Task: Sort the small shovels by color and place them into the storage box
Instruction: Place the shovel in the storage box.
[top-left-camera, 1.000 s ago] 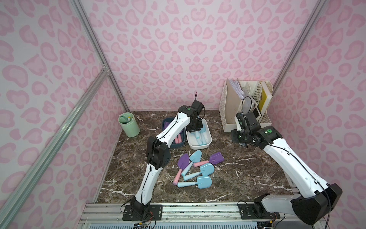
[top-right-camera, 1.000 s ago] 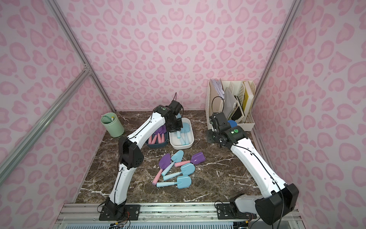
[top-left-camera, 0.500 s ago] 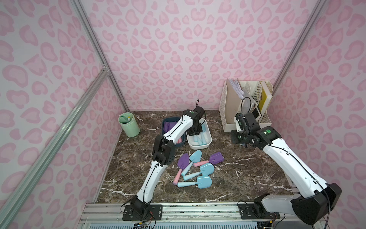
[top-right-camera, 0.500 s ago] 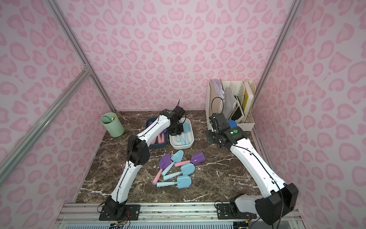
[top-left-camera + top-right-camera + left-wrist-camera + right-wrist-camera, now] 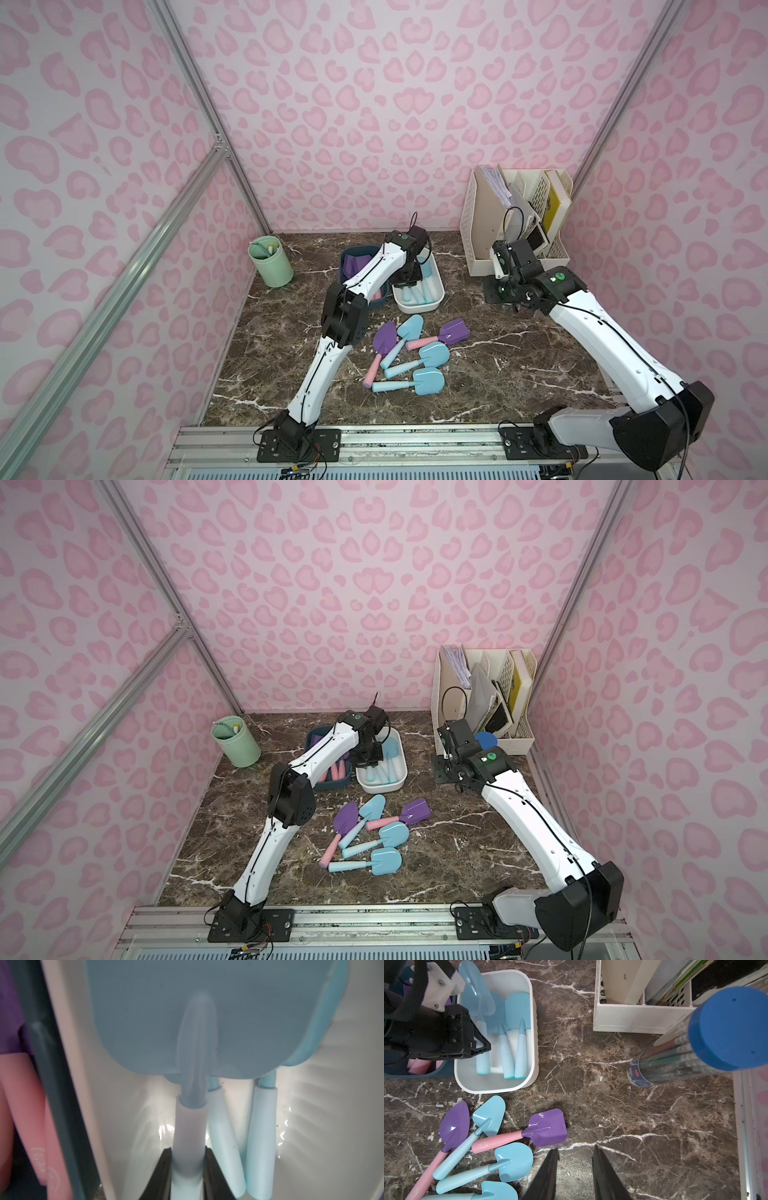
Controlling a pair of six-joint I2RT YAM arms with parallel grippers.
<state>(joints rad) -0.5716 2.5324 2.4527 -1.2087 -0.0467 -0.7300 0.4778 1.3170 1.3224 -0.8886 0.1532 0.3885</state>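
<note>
My left gripper (image 5: 188,1159) is shut on the handle of a light blue shovel (image 5: 207,1022), held low inside the white storage box (image 5: 419,308). Two more blue shovels (image 5: 517,1007) lie in that box. The dark blue box (image 5: 353,254) beside it holds purple shovels with pink handles. On the marble table, both top views show a loose pile: two purple shovels (image 5: 384,338) (image 5: 455,331) and three blue ones (image 5: 434,355). My right gripper (image 5: 574,1151) hangs open and empty over bare table, to the right of the pile.
A green cup (image 5: 271,266) stands at the back left. A cream file organizer (image 5: 515,224) fills the back right corner, with a clear pen tube with a blue lid (image 5: 726,1028) in front of it. Pink patterned walls enclose three sides.
My left gripper has come down and nearer within the white box, still holding the blue shovel, and its elbow has swung to the right. The right arm has barely moved.
</note>
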